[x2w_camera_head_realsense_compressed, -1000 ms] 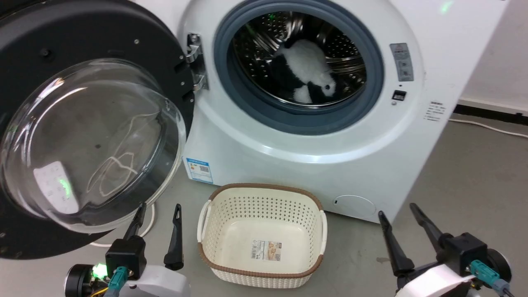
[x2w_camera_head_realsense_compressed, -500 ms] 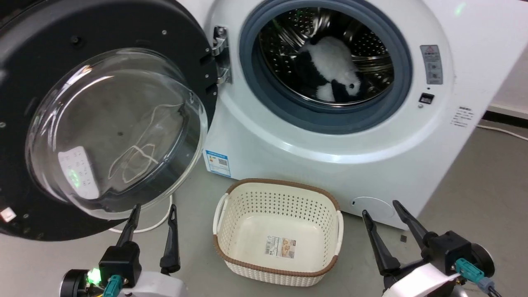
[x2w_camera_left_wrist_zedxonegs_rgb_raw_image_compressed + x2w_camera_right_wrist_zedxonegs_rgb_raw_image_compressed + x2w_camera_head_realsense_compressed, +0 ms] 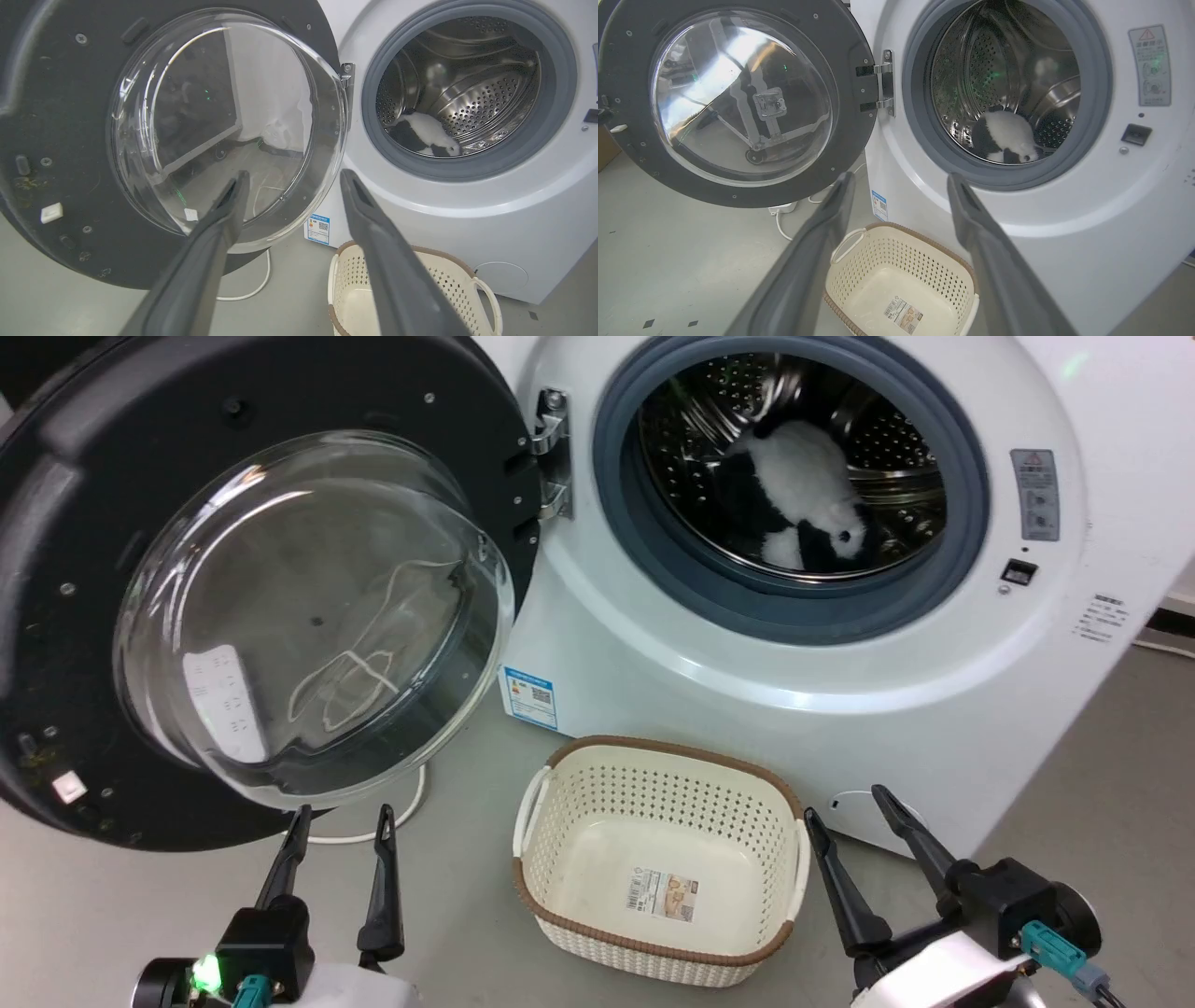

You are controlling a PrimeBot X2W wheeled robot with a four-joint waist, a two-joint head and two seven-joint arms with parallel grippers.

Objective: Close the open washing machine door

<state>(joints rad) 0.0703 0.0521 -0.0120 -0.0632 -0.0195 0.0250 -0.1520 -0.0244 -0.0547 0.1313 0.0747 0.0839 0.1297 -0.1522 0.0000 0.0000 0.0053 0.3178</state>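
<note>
Two long-fingered dark grippers sit nearest, both spread wide and holding nothing. The left gripper (image 3: 342, 812) is low before the left side of the white boxy front-loading washing machine (image 3: 709, 681), and the right gripper (image 3: 843, 803) is before its lower right corner. Between them, on the floor just in front of the machine, stands a cream perforated plastic basket (image 3: 653, 748), empty.

Farther back, a black-and-white plush toy (image 3: 805, 490) lies inside the machine's steel drum. The large round glossy black washing machine door (image 3: 271, 607), with its bulging clear glass bowl, hangs wide open to the machine's left on a metal hinge (image 3: 553, 457).

To my eye the door is heavy and stiff but should swing easily. The glass looks slick and breakable, so I'd push on the black rim, at the edge farthest from the hinge.
</note>
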